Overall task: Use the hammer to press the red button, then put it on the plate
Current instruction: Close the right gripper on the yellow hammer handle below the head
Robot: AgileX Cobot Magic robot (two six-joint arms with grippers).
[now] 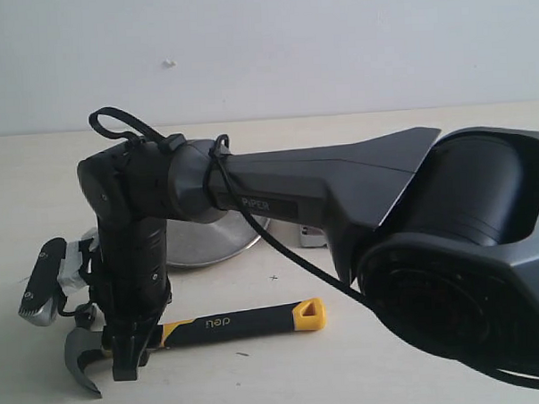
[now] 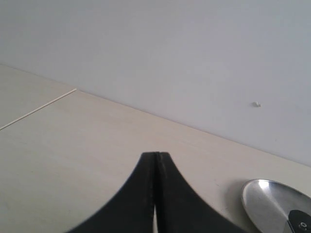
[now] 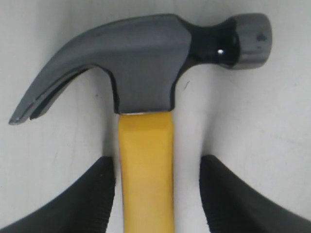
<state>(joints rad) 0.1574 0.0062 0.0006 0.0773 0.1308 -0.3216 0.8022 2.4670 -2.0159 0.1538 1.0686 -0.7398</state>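
Two tools: my left tool (image 2: pixel 156 158) is pressed together, my right tool (image 3: pixel 158 162) spread around the hammer (image 3: pixel 146 63) lying on the counter (image 3: pixel 272 121). Its head looks heavy, so I'd grip near it.

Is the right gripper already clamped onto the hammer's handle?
No, the right gripper straddles the yellow handle of the hammer with its jaws open and a clear gap on one side.
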